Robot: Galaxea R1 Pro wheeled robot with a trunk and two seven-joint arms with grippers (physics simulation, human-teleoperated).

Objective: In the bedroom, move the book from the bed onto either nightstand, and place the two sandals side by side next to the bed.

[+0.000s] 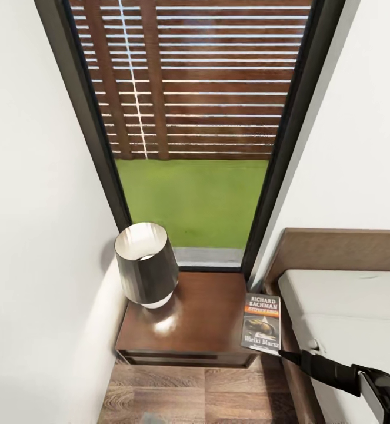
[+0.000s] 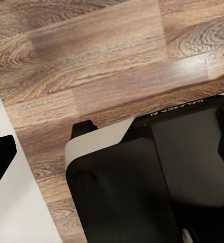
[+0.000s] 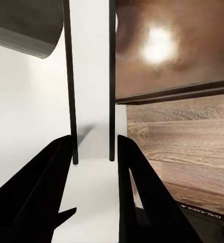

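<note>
The thin paperback book (image 1: 261, 323) stood pinched edge-on between the right gripper (image 1: 281, 352) fingers, over the glossy dark-wood nightstand (image 1: 189, 330) at its 3 o'clock edge, beside the grey-mattressed bed (image 1: 347, 306). The right arm reached in low from 4 o'clock. A ribbed drum-shaded lamp (image 1: 146, 264) sat at the nightstand's 10 o'clock; the left gripper's state could not be told.

Book at the nightstand's edge, beside the bed

The book (image 1: 261, 323), a thin paperback with a dark cover, white author lettering, an orange band and a greyish picture, stands upright with its cover in view over the right edge of the nightstand (image 1: 195, 321), in the gap next to the bed (image 1: 347, 306). The nightstand is a low dark-brown cabinet with one drawer front, set under the tall dark-framed window. The bed has a light-grey mattress and a brown headboard.
</note>
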